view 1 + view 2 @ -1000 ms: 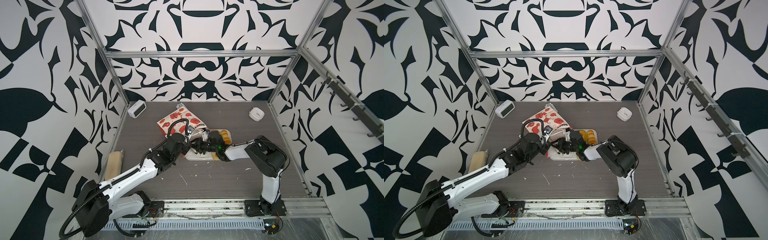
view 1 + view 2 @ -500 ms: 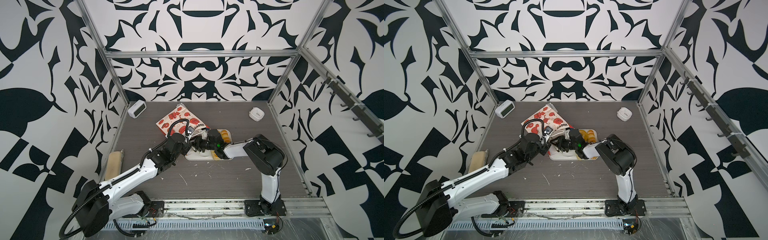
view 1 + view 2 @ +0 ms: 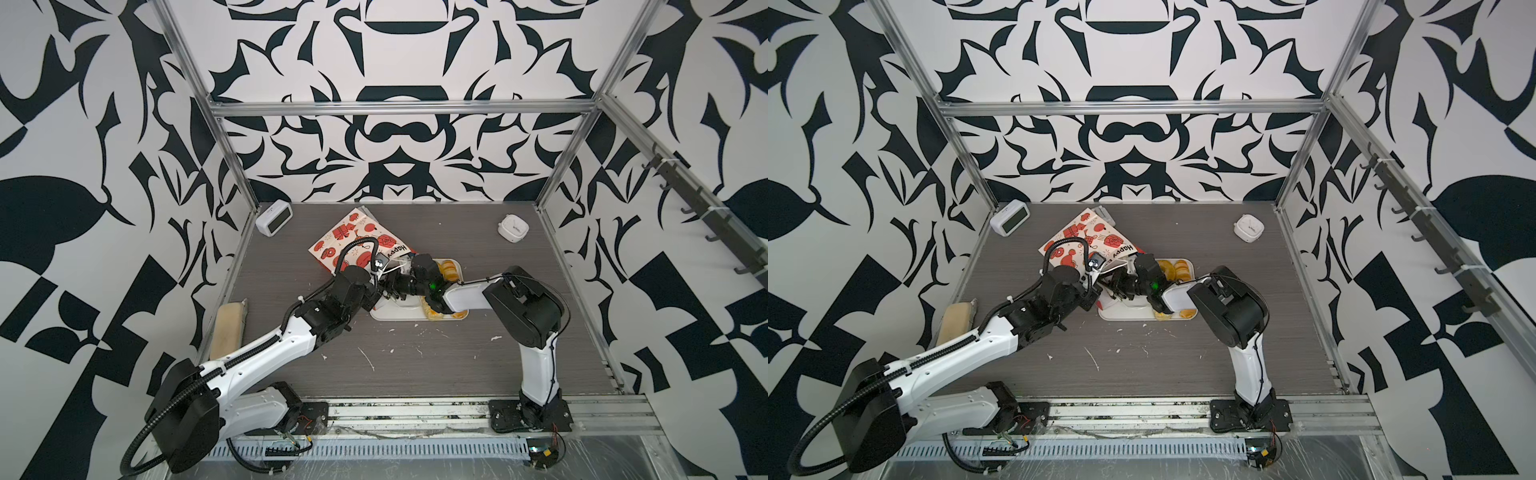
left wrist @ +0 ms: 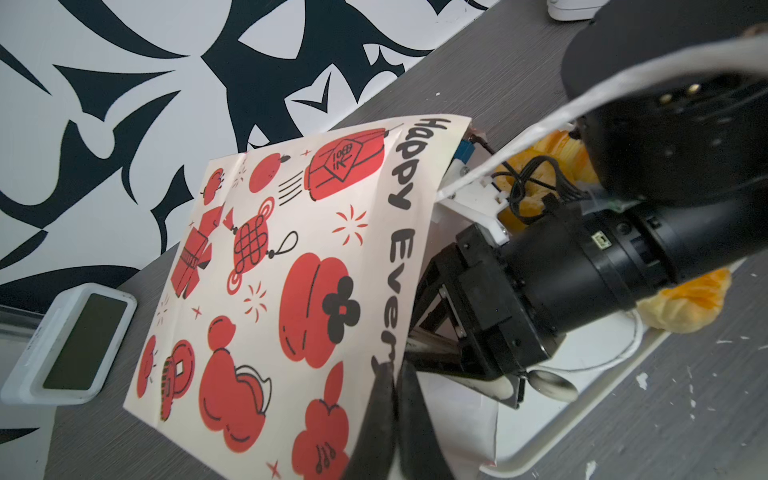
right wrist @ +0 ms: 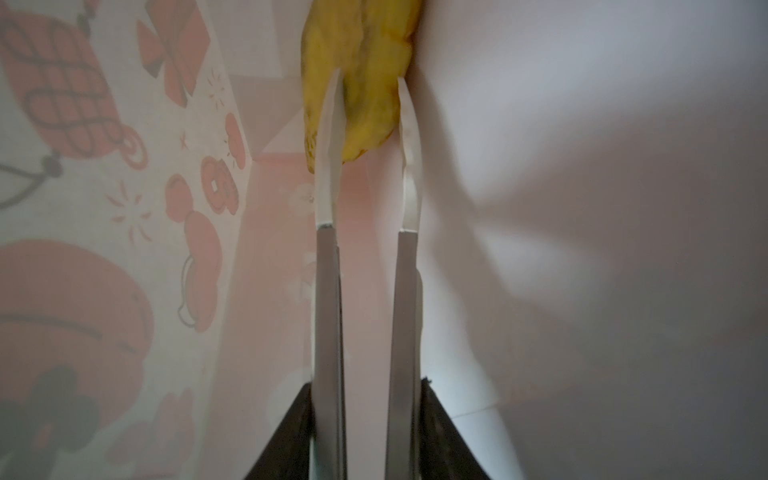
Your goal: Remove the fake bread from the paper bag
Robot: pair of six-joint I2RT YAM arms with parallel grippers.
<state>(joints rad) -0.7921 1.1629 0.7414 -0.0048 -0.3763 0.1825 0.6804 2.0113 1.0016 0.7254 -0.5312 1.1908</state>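
**Right gripper buried in paper bag**

Its tips are hidden in both top views. Inside the bag (laid left of the tray), fake bread sits between part-open jaws, not yet gripped. The bag's rim is clamped by the left gripper.

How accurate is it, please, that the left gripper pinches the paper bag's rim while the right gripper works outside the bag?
No: the right gripper is inside the paper bag, at a yellow pastry, as the right wrist view shows. The left gripper pinches the rim.
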